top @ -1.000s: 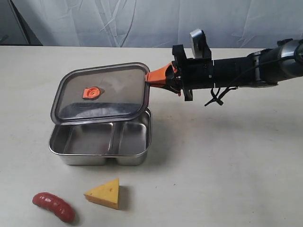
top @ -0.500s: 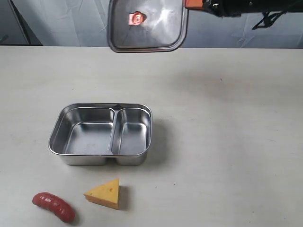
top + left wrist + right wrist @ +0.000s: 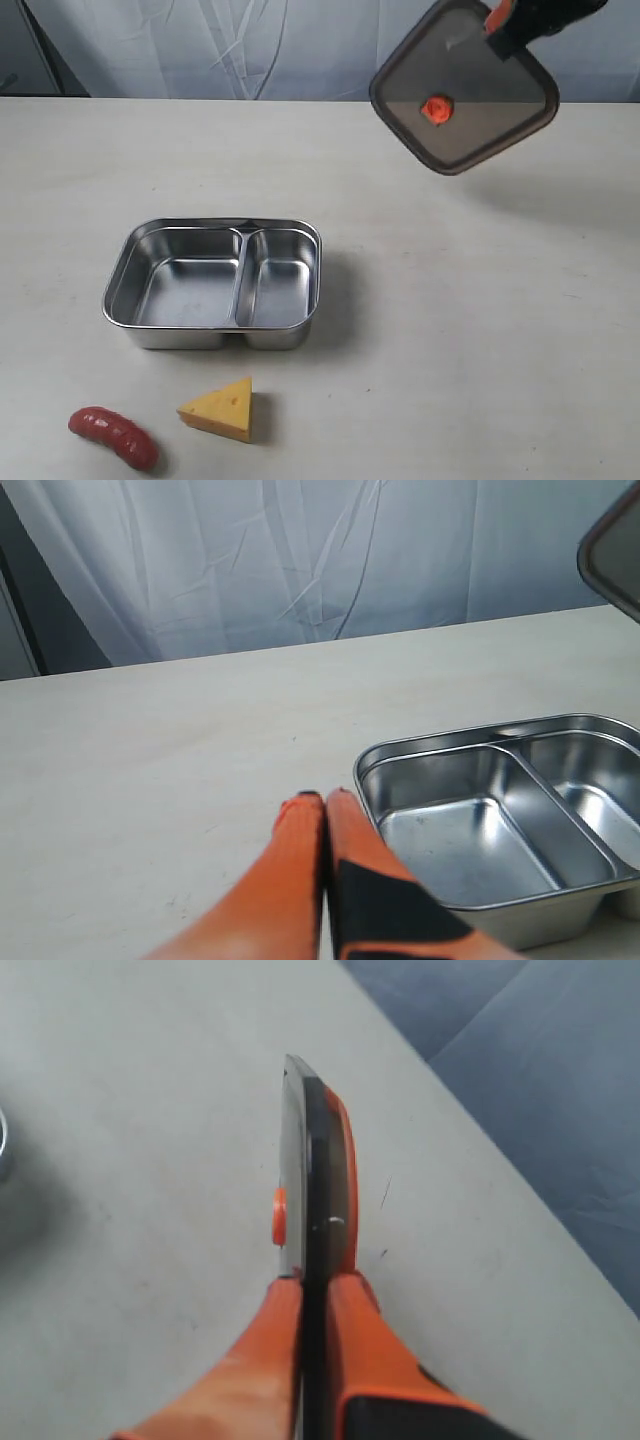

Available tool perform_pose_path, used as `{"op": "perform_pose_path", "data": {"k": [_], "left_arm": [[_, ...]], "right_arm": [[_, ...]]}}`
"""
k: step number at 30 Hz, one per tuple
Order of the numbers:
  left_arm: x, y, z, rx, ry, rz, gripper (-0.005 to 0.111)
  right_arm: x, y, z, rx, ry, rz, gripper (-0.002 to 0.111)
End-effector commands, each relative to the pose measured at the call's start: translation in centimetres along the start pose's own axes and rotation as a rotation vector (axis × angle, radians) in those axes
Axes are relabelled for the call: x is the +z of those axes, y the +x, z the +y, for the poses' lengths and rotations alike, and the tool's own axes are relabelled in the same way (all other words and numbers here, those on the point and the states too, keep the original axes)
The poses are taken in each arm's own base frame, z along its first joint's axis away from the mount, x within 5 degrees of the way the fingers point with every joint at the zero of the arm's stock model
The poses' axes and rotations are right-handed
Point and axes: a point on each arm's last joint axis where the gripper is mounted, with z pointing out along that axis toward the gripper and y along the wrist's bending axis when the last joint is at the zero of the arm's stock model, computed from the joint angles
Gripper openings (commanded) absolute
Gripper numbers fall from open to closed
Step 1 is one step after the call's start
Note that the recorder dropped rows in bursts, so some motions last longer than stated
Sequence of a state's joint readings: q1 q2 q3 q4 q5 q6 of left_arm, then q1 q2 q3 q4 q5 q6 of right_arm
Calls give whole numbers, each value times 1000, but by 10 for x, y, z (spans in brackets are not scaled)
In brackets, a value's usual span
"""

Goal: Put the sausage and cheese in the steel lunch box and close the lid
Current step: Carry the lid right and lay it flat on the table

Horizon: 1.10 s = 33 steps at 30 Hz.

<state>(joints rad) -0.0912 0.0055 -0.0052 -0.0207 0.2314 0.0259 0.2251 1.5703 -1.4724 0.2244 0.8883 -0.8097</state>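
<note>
A pale beige worktop (image 3: 480,330) with a matte surface fills most of the exterior view and carries a few faint scuffs and small dark specks (image 3: 385,1192). Behind the worktop's far edge hangs a wrinkled, pale grey-blue curtain (image 3: 200,45), creased in long folds. At the far left corner of the worktop, a dark vertical panel (image 3: 30,50) stands beside the curtain.

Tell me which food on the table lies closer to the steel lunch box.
The cheese, the yellow wedge, just in front of the steel lunch box. The dark-red sausage lies farther off, left of the cheese.
</note>
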Motion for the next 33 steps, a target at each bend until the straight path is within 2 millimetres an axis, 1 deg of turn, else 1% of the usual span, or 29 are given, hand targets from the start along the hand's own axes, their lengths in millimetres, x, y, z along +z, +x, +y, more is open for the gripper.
{"op": "perform_pose_path", "data": {"k": [1,2,3,5,6,9,13,19,22,28,29,31,33], "left_arm": [[0,1,0,0,0,-8,0],[0,1,0,0,0,-8,0],[0,1,0,0,0,-8,0],[0,1,0,0,0,-8,0],[0,1,0,0,0,-8,0],[0,1,0,0,0,-8,0],[0,1,0,0,0,-8,0],[0,1,0,0,0,-8,0],[0,1,0,0,0,-8,0],[0,1,0,2,-1,-8,0],[0,1,0,2,-1,-8,0],[0,1,0,4,-1,-8,0],[0,1,0,4,-1,-8,0]], "right_arm": [[17,-6,41,-178,-4,127,-1],[30,-3,60,-236,-5,188,-1],[37,0,69,-254,-8,223,-1],[59,11,101,-293,-58,300,-1],[65,15,112,-292,-79,314,-1],[74,27,150,-285,-155,353,-1],[83,43,191,-292,-257,346,-1],[90,63,218,-332,-323,401,-1],[94,66,227,-338,-346,420,-1],[96,63,235,-262,-389,395,-1],[96,63,236,-249,-396,394,2],[95,63,239,-211,-422,404,10],[93,64,241,-177,-447,415,26]]}}
